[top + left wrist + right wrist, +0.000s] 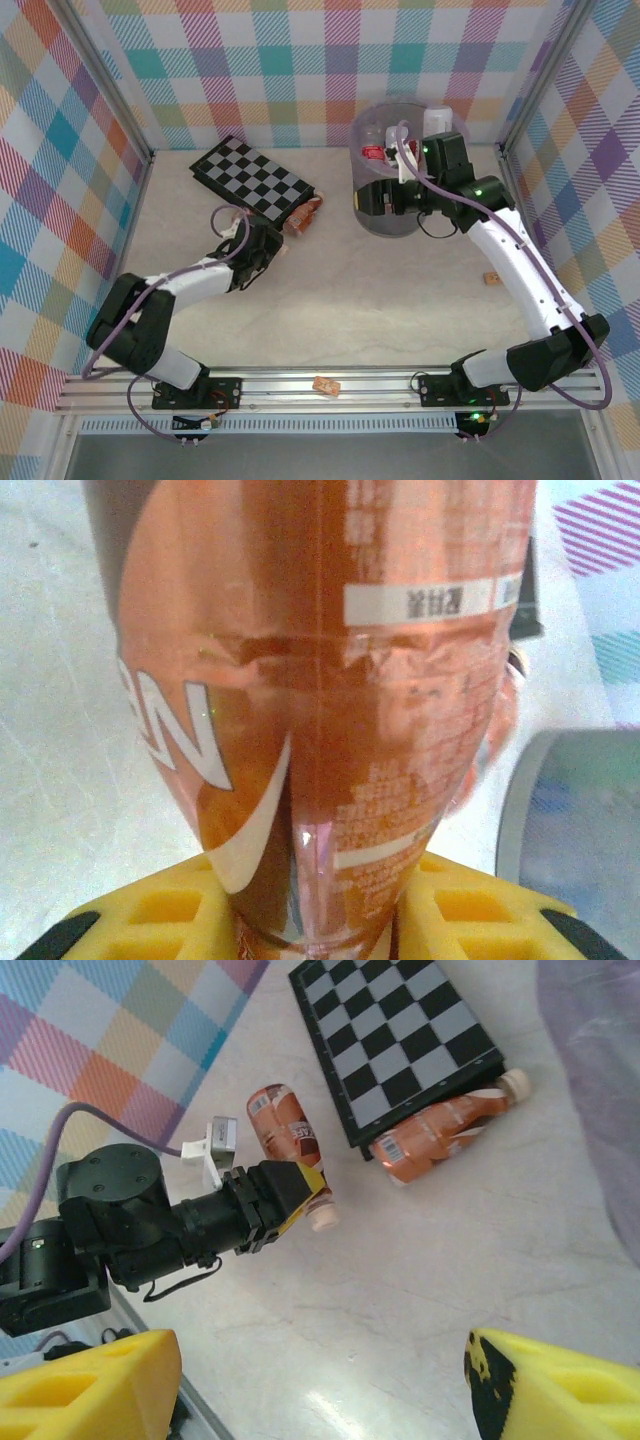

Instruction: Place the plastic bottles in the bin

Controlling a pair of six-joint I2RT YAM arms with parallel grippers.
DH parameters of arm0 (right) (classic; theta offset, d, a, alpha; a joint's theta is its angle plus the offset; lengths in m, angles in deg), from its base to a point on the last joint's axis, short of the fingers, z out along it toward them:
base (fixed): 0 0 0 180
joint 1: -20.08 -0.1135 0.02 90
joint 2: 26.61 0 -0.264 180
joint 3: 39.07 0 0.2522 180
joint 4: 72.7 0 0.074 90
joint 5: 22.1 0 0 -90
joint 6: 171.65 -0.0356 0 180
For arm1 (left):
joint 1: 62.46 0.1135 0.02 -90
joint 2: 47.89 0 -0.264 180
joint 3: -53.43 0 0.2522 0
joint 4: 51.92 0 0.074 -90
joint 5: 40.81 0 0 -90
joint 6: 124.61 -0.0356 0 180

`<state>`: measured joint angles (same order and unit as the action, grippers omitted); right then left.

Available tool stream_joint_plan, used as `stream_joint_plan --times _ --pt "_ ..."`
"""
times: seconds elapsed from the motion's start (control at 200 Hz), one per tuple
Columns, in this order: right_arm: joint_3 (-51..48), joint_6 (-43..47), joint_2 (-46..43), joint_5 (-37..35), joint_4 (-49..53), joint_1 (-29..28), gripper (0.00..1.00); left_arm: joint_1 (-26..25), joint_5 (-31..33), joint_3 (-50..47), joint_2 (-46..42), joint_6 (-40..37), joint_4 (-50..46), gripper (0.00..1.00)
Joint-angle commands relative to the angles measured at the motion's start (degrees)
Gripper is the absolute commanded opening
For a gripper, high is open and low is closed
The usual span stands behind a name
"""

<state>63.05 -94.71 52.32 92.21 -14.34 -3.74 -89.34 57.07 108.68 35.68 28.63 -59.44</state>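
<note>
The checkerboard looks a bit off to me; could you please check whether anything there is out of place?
Yes. An orange bottle lies on its side, right against one edge of the checkerboard.

One orange-brown bottle lies flat, neck in the left claw; a second bottle lies against the checkerboard. The translucent purple bin stands upright, a red-labelled bottle inside.

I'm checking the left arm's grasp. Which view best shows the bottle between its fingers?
Right wrist: the whole orange-brown bottle shows, left gripper at its neck. Left wrist gives a blurred label close-up; top external, its base.
</note>
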Motion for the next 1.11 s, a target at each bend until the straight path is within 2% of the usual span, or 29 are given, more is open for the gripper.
stream_joint_plan --times 0.0,0.135,0.225,0.475,0.61,0.85,1.1 --pt "-2.05 -2.4 -1.32 7.19 -5.23 -0.31 0.75 -0.87 0.96 0.13 -6.09 -8.49 -6.43 0.34" --pt "-4.85 -4.44 -1.77 11.98 -10.72 -0.47 0.75 -1.9 -1.55 1.06 -12.41 -17.12 -10.46 0.31" --pt "-5.97 -5.08 -1.6 13.19 -12.45 -0.84 0.75 -2.3 -7.34 0.39 -15.74 -22.1 -9.12 0.21" --pt "-6.77 -4.69 0.53 14.13 -12.56 -3.32 0.76 -4.7 -22.17 1.92 -18.48 -28.75 -7.86 0.12" --pt "-6.53 -4.52 2.39 13.04 -12.82 -4.92 0.79 -7.27 -27.06 2.43 -18.47 -30.11 -4.71 0.04" --pt "-5.34 -4.24 7.0 11.05 -13.73 -7.47 0.84 -9.22 -33.49 2.67 -18.95 -28.16 1.39 0.02" --pt "-5.71 -6.97 11.51 15.49 -21.01 -8.71 0.87 -11.76 -34.56 2.18 -18.65 -26.9 4.66 0.02"
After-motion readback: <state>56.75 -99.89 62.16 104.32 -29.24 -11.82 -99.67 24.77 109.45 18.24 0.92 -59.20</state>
